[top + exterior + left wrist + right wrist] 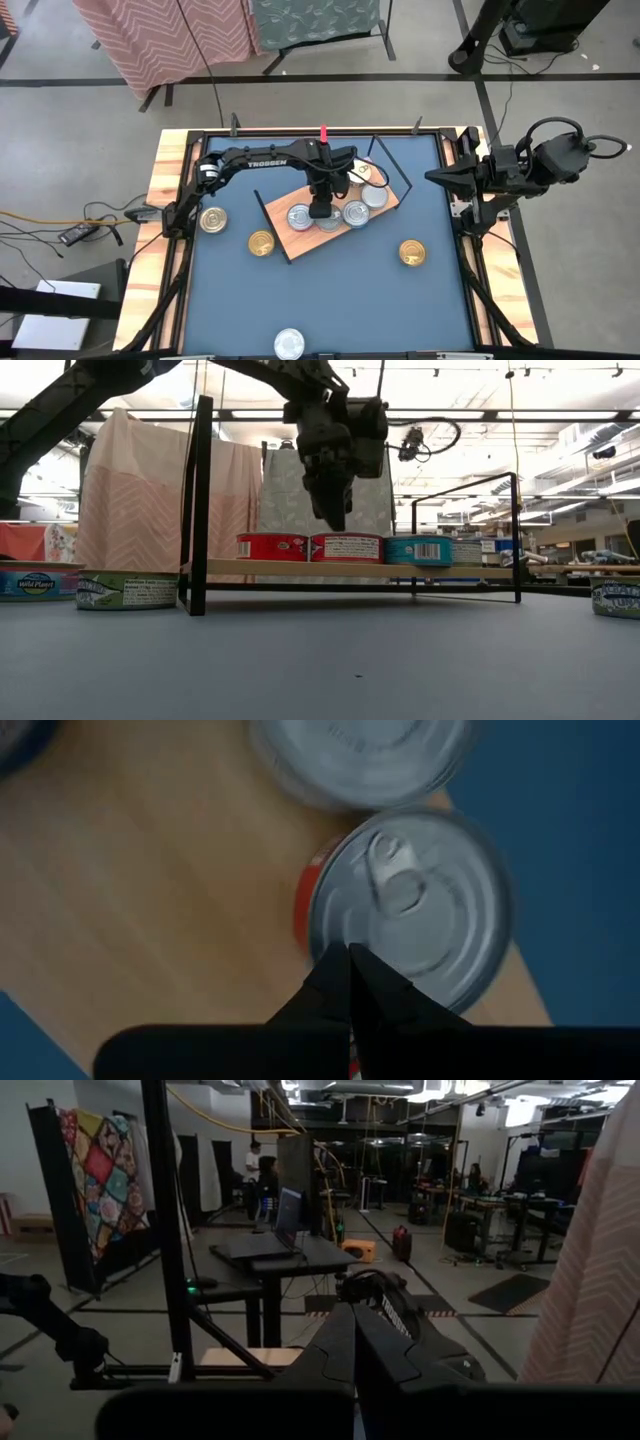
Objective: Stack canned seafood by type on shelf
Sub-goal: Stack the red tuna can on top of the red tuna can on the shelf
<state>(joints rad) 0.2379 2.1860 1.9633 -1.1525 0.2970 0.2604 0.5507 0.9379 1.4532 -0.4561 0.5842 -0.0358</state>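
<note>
A: Where's the left gripper (319, 210)?
B: Over the shelf (296, 243), fingers pinched together with nothing between them. In the left wrist view its tips hang just above the rim of a silver-lidded tin with a red side (410, 910), and the low view shows them clear of the tin tops.
A: And the right gripper (432, 177)?
B: Parked off the table's right edge, jaws closed and empty.
A: Which step is this, would you say?
B: Between tins, I'd judge: the shelf is partly filled and nothing is in hand. The next move calls for opening the fingers and going out to one of the loose tins on the blue table (330, 300), then setting it down by or on its own kind.
A: Count them.
B: On the shelf, about five: silver lids at the left (299, 216) and right (355, 212) of the gripper, one partly under it, one further back (376, 196), and one at the rear (361, 172). The low view shows two red sides and a teal side (418, 550). Loose on the table, four: a gold tin at far left (212, 219), a gold tin just beside the shelf's left frame (261, 242), a gold tin to the right (411, 252), and a silver tin at the near edge (289, 343).
</note>
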